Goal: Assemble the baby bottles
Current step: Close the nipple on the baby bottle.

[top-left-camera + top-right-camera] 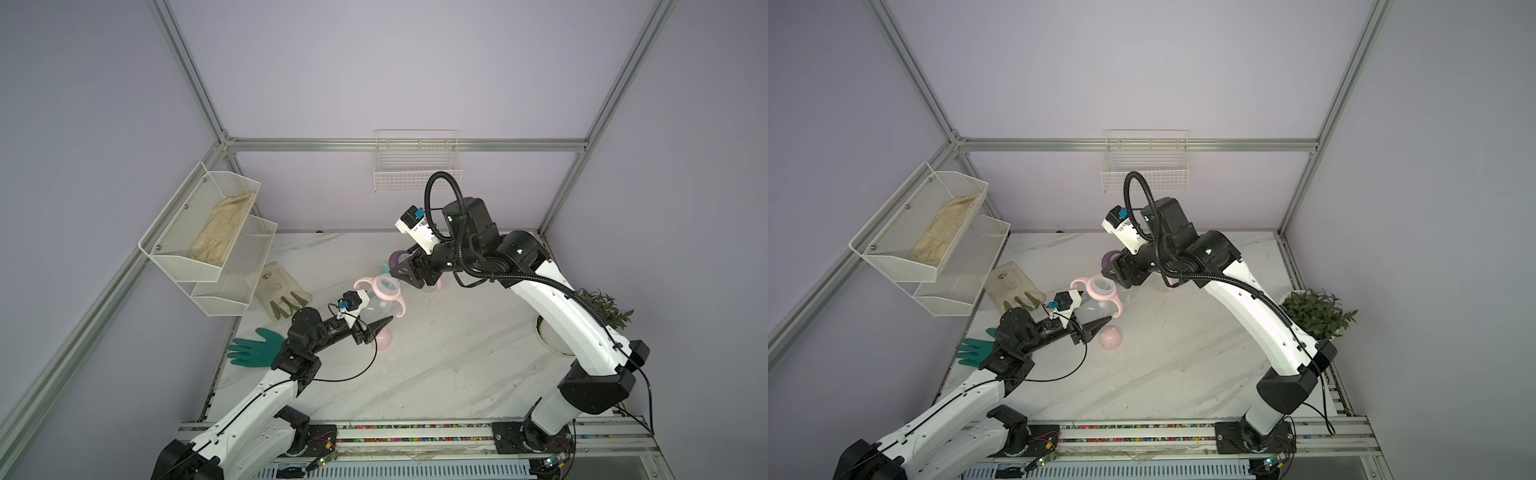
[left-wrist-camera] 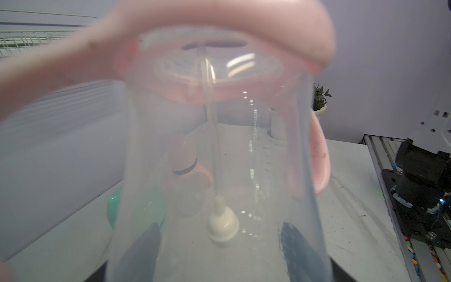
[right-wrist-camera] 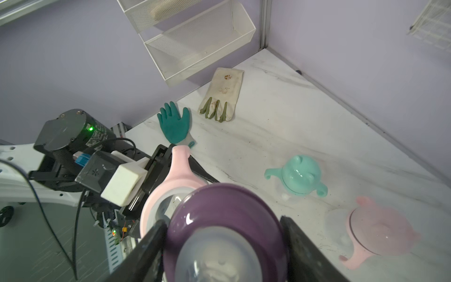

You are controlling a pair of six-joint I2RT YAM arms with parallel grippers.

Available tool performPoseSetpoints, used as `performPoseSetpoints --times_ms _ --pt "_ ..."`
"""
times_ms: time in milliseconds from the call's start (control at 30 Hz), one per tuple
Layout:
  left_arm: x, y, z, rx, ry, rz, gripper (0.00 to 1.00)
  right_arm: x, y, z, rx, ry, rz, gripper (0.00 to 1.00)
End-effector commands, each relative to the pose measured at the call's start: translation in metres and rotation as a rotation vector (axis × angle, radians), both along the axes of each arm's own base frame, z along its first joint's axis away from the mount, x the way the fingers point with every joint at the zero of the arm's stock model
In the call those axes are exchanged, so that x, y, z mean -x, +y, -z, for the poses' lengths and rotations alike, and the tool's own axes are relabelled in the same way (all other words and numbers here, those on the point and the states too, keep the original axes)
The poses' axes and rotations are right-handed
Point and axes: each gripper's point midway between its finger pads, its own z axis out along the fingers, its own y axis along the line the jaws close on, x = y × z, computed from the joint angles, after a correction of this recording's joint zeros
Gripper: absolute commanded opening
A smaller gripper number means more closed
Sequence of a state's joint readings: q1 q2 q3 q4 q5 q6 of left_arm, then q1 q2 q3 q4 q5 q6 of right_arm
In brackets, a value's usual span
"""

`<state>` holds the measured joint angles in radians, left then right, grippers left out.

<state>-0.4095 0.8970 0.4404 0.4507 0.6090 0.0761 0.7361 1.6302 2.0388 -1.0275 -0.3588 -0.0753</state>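
Right wrist: right claw grips purple collar near clear bottle clamped in left claw; green glove behind.

Near tabletop lies open (pink cap intrudes).

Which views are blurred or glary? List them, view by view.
Left wrist: the clear bottle fills the frame out of focus, its pink handle ring smeared, glints on its wall. Right wrist: the purple collar is close and soft, the green glove sharp. Both top views: evenly lit, sharp.
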Motion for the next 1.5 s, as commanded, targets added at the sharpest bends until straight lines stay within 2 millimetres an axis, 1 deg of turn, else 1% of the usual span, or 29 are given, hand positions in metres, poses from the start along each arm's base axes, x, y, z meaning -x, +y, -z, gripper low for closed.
performPoseSetpoints --times_ms 0,200,333,533,733,833,1067,1233,1367,1467 --pt "0.011 -0.011 -0.026 0.001 -0.083 0.095 0.00 0.039 0.001 -0.018 -0.076 0.062 -0.140 0.45" --pt "0.009 -0.015 -0.026 -0.023 -0.074 0.114 0.00 0.046 0.006 -0.004 -0.057 0.139 -0.190 0.44" --pt "0.012 -0.014 -0.030 -0.018 -0.091 0.116 0.00 0.045 0.005 0.010 -0.030 0.160 -0.181 0.44" --pt "0.017 -0.014 -0.035 -0.011 -0.099 0.132 0.00 0.042 0.009 0.024 -0.009 0.186 -0.188 0.44" --pt "0.020 -0.014 -0.038 -0.004 -0.105 0.136 0.00 0.042 0.013 0.028 -0.020 0.189 -0.210 0.44" --pt "0.022 -0.014 -0.040 0.000 -0.108 0.140 0.00 0.040 0.015 0.035 -0.011 0.200 -0.211 0.44" --pt "0.025 -0.013 -0.042 0.004 -0.122 0.141 0.00 0.039 0.014 0.041 -0.011 0.214 -0.217 0.44" --pt "0.024 -0.011 -0.047 0.010 -0.136 0.128 0.00 0.040 0.014 0.047 -0.012 0.240 -0.227 0.44" --pt "0.022 -0.009 -0.054 0.019 -0.163 0.103 0.00 0.040 0.016 0.053 -0.032 0.264 -0.226 0.43" --pt "0.017 -0.006 -0.057 0.016 -0.180 0.067 0.00 0.040 0.020 0.058 -0.059 0.284 -0.222 0.42"
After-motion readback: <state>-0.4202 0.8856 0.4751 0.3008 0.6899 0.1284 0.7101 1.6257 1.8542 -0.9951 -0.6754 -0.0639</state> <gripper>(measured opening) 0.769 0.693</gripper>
